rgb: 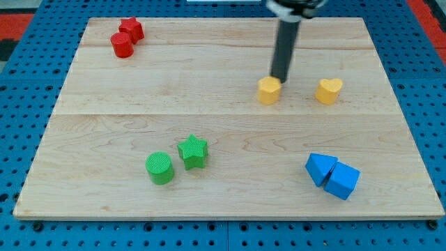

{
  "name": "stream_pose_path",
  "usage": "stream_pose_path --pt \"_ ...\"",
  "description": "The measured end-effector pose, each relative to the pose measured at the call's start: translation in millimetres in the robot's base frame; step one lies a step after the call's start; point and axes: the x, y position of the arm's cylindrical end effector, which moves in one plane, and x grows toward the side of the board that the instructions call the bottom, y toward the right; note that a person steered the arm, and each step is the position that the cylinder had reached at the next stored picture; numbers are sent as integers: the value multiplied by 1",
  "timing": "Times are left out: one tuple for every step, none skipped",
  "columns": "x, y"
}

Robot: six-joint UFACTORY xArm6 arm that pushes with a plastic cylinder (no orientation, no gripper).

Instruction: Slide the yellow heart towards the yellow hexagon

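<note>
1. A pale wooden board (104,104) made of joined planks lay on a blue perforated surface (28,28) that showed around all its edges.
2. Two red plastic blocks (127,37) sat touching each other near the board's top left corner; their exact shapes could not be made out.
3. A green plastic cylinder (159,168) stood near the bottom edge, left of centre.
4. A green plastic star (193,151) sat just beside the cylinder, on its right and slightly higher.
5. Two blue plastic blocks (333,176), angular in shape, rested touching near the bottom right corner.
</note>
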Motion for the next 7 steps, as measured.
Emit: stream_pose_path --pt "7 14" --pt "31 -29" --pt "31 -84" --pt "76 -23" --pt "76 79" --pt "68 191" --pt "30 254"
